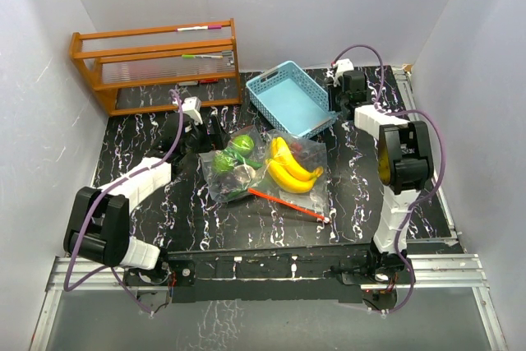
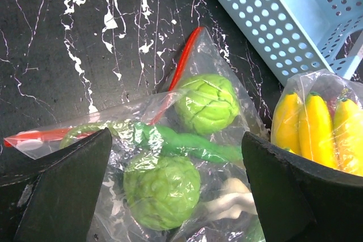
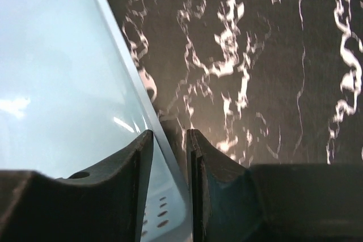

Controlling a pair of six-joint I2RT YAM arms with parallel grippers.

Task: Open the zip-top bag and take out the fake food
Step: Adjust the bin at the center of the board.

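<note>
Black-fingered left gripper (image 2: 176, 134) hangs spread wide just above the zip-top bag (image 2: 136, 114), holding nothing. The right gripper (image 3: 170, 140) is slightly open at the rim of the light-blue basket (image 3: 68, 72), and opening further. Bag lies flat on the marbled table (image 1: 353, 187), just in front of the basket, between the arms. Film: thin, clear, crinkled, glossy; judged limp and slippery, so take hold at the stiffer red zip strip (image 2: 182, 63), one lip per gripper. Contents: two round green fruits (image 2: 207, 103), a green vegetable (image 2: 187, 145), yellow bananas (image 2: 317, 126); judged light, rigid hollow plastic, prone to roll once freed.
</note>
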